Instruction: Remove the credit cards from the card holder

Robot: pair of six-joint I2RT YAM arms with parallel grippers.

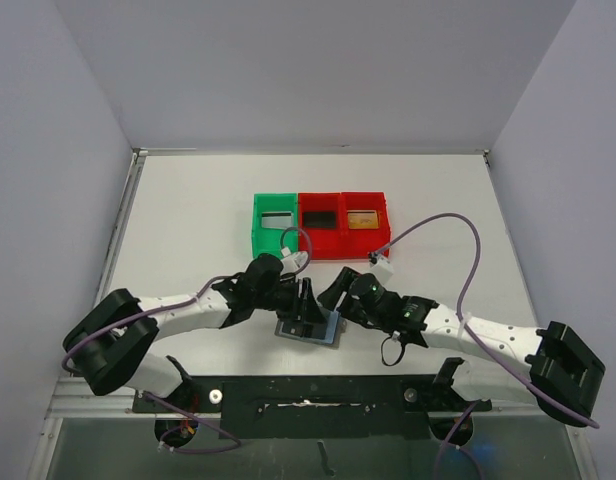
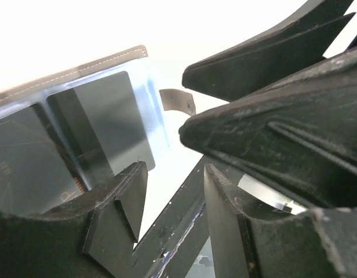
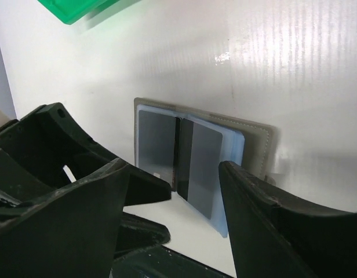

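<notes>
Pale lavender-grey walls [image 1: 318, 70] close in your white counter [image 1: 188, 220] on three sides, and the arm bases sit on a black rail [image 1: 308, 392] along its near edge. Purple cables [image 1: 475, 250] loop off both arms.

Toward the back of the counter you have three small bins in a row, side against side: a green bin [image 1: 256, 228] on the left, a middle red bin [image 1: 320, 238], and a right red bin [image 1: 368, 238]. Each has one flat piece lying on its floor. You get a pale grey rectangle [image 1: 276, 218] in the green one, a black rectangle [image 1: 320, 218] in the middle one, and an orange-tan rectangle [image 1: 362, 219] in the right one.

Your card holder [image 1: 313, 330] lies open and flat on the counter near the front edge, well apart from the bins and between the two arms. From the right wrist you can see the credit cards [image 3: 161, 156] sitting in its bluish pockets. A dark grey card [image 3: 157, 145] is on the left leaf and a similar card [image 3: 204, 168] on the right leaf, with a dark strip along the fold between them. The small tab [image 2: 178, 99] sticks out from one edge over bare counter.

Your left end effector [image 1: 306, 305] hangs low at the holder's far edge, jaws apart with nothing between them. Whether a fingertip touches the holder, you cannot tell. Your right end effector [image 1: 336, 292] sits just beside it, toward the holder's right end. Its jaws are spread wide and grip nothing.
</notes>
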